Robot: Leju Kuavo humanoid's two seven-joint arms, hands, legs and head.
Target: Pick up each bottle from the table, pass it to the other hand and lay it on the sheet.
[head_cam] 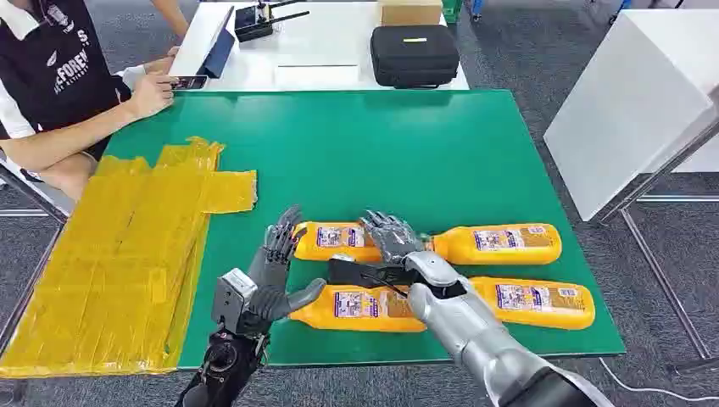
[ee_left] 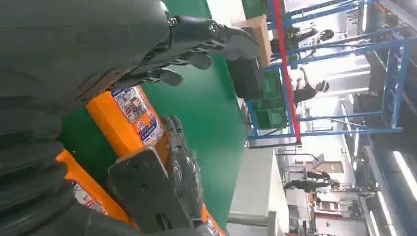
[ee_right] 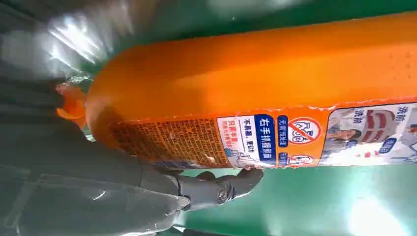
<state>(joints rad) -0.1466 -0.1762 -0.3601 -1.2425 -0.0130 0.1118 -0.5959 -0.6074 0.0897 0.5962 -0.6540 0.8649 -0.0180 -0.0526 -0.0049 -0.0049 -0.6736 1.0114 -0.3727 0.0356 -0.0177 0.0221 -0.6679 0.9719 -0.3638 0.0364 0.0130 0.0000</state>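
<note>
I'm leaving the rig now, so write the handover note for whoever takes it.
Right hand lies over the far-left bottle; whether it grips is unclear. Left hand is open beside that bottle's left end, holding nothing. All four bottles lie on the green table: far-right, near-left, near-right. The yellow sheet bears none. Done: nothing. Left: all four passes.

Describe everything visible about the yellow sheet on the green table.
The yellow sheet lies flat on the left part of the green table, on the robot's left. It looks like thin, glossy plastic film, wrinkled and built from overlapping strips, with an uneven outline and a tab jutting out toward the table's middle. Its near edge reaches the table's front edge. No bottle rests on it, and neither hand touches it.
</note>
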